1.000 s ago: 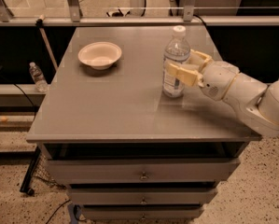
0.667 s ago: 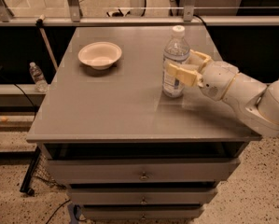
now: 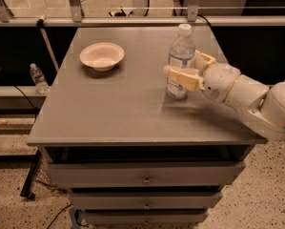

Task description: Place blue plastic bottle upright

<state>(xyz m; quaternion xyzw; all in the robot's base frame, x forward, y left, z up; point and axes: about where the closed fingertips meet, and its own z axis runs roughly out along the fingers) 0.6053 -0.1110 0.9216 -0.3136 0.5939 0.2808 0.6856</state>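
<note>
Bottle [image 3: 181, 51] upright on the worktop [image 3: 108, 109], between my jaws.
They open around its label from the right; bowl [image 3: 102, 56] well apart.

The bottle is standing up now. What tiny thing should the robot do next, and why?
Probably draw the open hand back, away from the bottle. The bottle stands upright on the table, cap on top, with the hand's fingers open around its middle from the right. Its base seems to rest on the table, so a gentle retreat should leave it standing.
</note>
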